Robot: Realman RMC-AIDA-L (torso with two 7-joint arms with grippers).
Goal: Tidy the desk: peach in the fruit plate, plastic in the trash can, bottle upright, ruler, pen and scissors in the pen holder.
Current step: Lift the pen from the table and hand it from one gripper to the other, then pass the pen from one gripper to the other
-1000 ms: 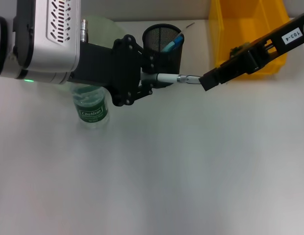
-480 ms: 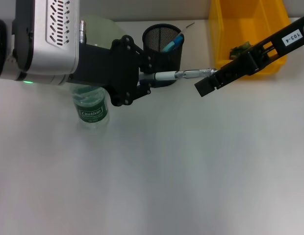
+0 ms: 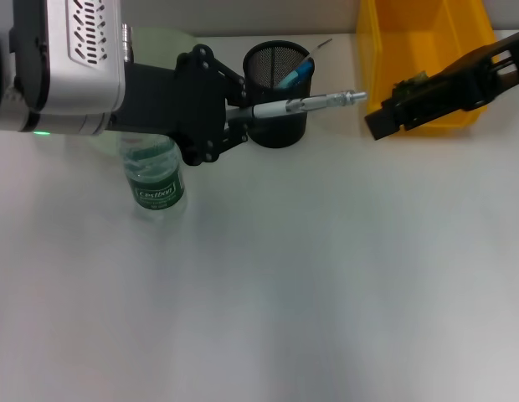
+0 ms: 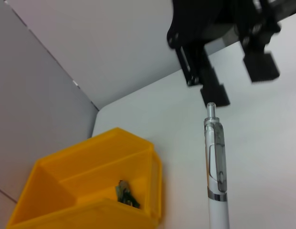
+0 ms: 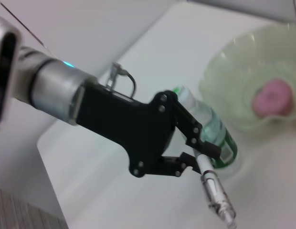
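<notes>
My left gripper (image 3: 239, 115) is shut on the white end of a silver and white pen (image 3: 310, 104). The pen lies almost level, just in front of the black mesh pen holder (image 3: 276, 84), with its tip pointing right. My right gripper (image 3: 379, 123) hangs open in front of the yellow trash can (image 3: 423, 63), a short way off the pen tip. In the left wrist view the pen (image 4: 216, 162) points at the right gripper (image 4: 238, 83). The green-labelled bottle (image 3: 158, 180) stands upright. A pink peach (image 5: 276, 97) lies in the pale green fruit plate (image 5: 234, 90).
A blue item (image 3: 295, 74) sticks out of the pen holder. Something small and dark (image 4: 125, 195) lies inside the yellow bin (image 4: 86, 176). The left arm's silver body (image 3: 67, 59) covers much of the plate at the back left.
The right gripper let go of the pen tip and drew back to the right. The left gripper moved the pen, so it now lies in front of the holder's upper part.
</notes>
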